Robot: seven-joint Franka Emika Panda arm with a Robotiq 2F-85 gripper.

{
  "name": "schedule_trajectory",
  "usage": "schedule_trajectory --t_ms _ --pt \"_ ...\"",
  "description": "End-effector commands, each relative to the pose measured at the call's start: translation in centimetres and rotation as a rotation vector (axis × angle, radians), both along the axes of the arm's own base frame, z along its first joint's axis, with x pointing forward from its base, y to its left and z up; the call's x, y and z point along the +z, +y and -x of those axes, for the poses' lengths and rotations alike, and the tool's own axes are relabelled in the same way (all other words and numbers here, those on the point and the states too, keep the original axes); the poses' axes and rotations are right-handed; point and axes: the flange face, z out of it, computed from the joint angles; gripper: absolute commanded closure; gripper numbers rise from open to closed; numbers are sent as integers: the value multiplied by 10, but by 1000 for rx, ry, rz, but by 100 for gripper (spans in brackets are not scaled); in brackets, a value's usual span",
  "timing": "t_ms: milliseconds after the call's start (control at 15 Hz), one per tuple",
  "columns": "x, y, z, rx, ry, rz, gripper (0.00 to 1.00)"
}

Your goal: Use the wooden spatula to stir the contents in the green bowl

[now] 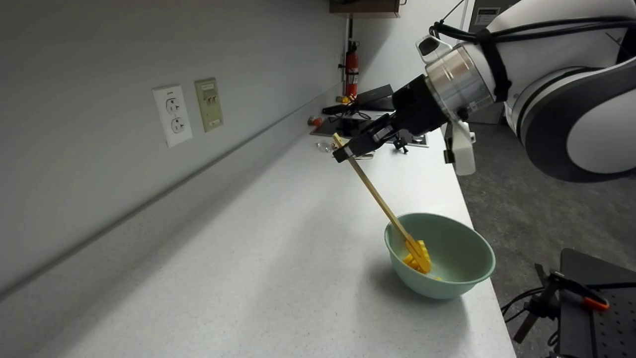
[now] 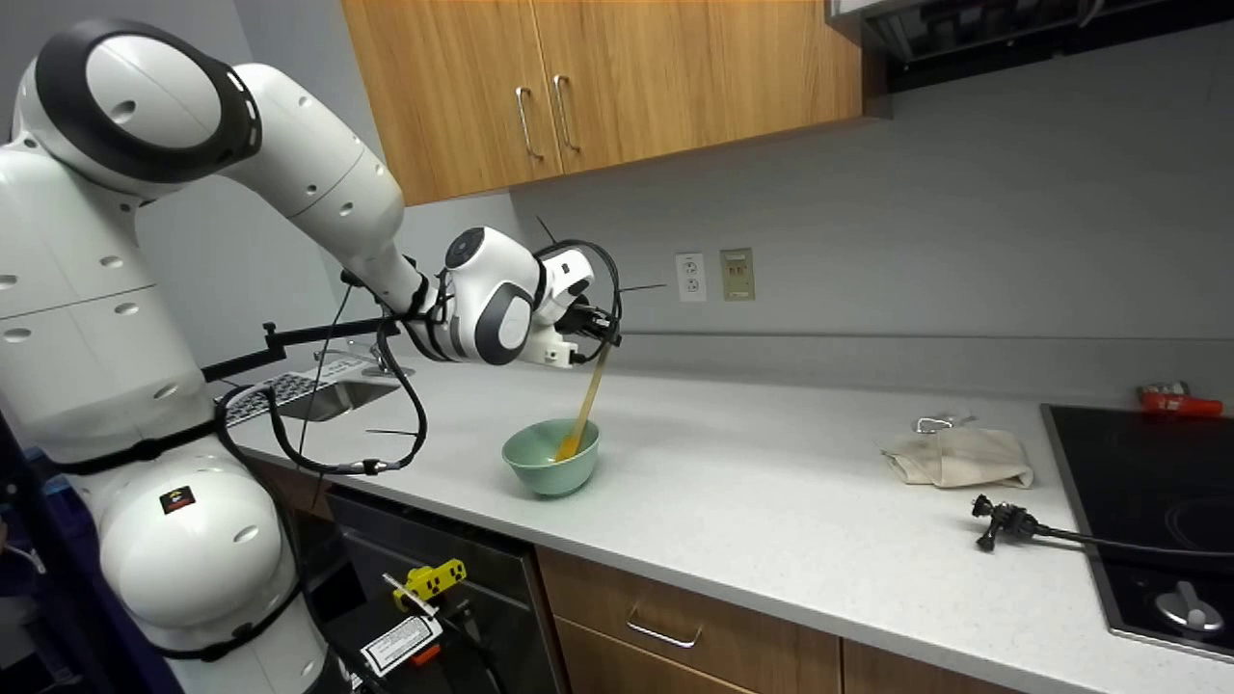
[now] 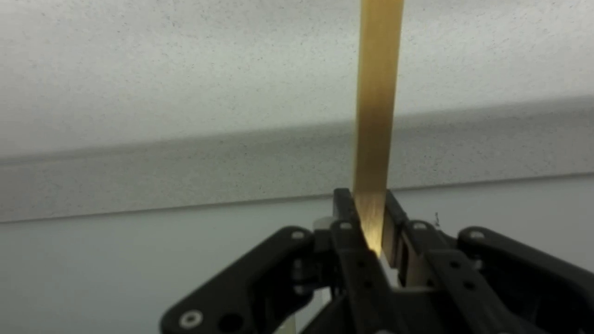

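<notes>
The jaws are gripping the spatula point(image 1: 382, 201). The wrist view is showing only its handle point(image 3: 378, 93); an exterior view is revealing its blade point(image 1: 421, 258) among yellow pieces point(image 1: 409, 261) in the green bowl point(image 1: 462, 243) on the bench point(image 1: 248, 278).

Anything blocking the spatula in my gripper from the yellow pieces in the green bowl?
Nothing visible: the gripper is shut on the wooden spatula, whose blade is down in the green bowl among the yellow pieces. Whether the spatula touches the rim is unclear.

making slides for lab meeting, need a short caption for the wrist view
Black fingers grip the wooden spatula, with speckled counter and pale wall behind.
</notes>
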Motion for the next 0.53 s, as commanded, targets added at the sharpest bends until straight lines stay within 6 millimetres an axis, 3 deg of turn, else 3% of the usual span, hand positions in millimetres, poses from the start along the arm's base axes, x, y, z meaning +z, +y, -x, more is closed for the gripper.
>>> schedule_trajectory --t_ms 0,267,467 --pt "-2 -11 -9 -18 -25 -2 96" --pt "3 -9 -6 -11 -28 2 96" --pt "3 23 4 36 -18 -39 96"
